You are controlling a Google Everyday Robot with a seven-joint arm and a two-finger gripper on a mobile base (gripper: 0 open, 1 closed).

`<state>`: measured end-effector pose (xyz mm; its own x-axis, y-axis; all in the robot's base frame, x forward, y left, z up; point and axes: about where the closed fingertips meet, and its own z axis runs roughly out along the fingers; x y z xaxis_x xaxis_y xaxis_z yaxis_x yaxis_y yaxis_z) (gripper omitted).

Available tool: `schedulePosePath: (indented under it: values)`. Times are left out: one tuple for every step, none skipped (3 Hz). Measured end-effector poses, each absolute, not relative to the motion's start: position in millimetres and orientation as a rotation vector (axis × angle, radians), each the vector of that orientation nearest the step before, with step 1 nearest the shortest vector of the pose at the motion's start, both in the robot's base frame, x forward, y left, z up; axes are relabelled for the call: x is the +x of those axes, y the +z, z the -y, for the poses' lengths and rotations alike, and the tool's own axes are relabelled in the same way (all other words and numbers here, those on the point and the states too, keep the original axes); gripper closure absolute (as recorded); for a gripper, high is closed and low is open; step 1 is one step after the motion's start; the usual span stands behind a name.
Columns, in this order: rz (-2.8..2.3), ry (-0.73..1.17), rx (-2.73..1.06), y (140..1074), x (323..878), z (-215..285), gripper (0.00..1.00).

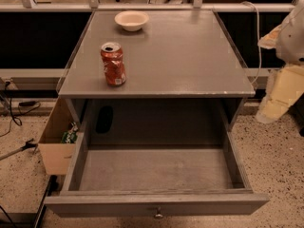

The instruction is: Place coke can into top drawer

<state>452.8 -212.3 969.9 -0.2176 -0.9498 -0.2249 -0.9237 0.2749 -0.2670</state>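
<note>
The coke can is standing upright at ten o'clock on the cabinet top, ungrasped, while the gripper is hanging at three o'clock — spread wide open — likely needing to reach across before the top drawer, gaping at six, comes into play.

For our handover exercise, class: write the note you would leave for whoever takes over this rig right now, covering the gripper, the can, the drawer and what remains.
Gripper: at the right edge of the view, beside the table's right side, well away from the can.
Coke can: upright on the tabletop, front-left area, untouched.
Top drawer: pulled open, nothing seen inside.
Cream bowl: at the back of the tabletop, not part of the job.
Done: drawer is open.
Left: grasp the can, lower it into the drawer, release.
</note>
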Motion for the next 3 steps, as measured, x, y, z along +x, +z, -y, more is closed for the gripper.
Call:
schedulePosePath:
  values:
    - [-2.172,-0.106,-1.666,954.5,479.4,200.4,0.0]
    - [-2.105,-0.085,-1.625,937.6,511.5,173.2,0.0]
    - [-2.053,-0.085,-1.592,935.6,527.4,155.5,0.0]
